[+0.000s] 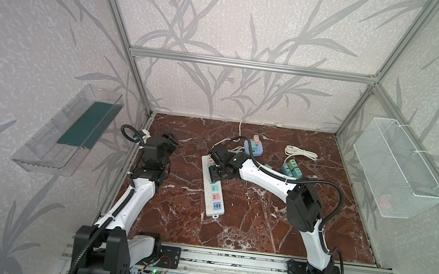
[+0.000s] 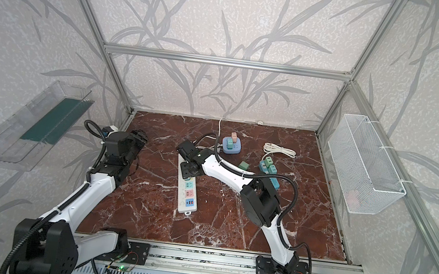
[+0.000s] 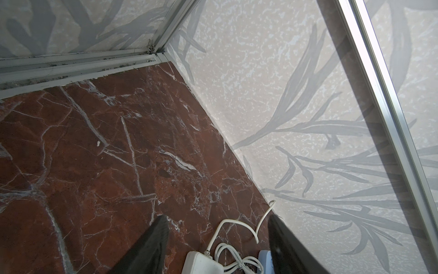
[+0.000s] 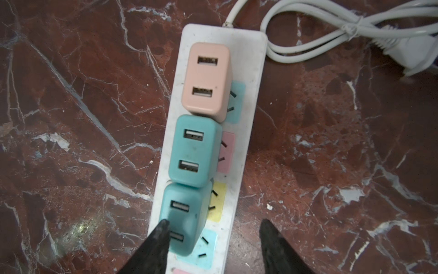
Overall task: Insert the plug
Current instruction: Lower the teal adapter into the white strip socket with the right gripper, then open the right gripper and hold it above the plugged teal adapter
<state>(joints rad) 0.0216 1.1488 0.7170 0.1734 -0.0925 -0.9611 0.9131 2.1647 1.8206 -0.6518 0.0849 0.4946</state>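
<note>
Teal blocky plastic plug [image 4: 189, 220] stands in the long white power strip [image 4: 246, 71]; my right pincer [image 4: 214, 223] is open, holding nothing.

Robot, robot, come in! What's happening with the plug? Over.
Left gripper open, empty. Right gripper open above the near teal plug on the power strip. A second teal plug close beside it; nothing else in the way.

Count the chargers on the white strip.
3, in a row on the strip: pink charger nearest the cord, teal charger in the middle, second teal charger next, by the right gripper. Its other end looks bare in both top views.
</note>
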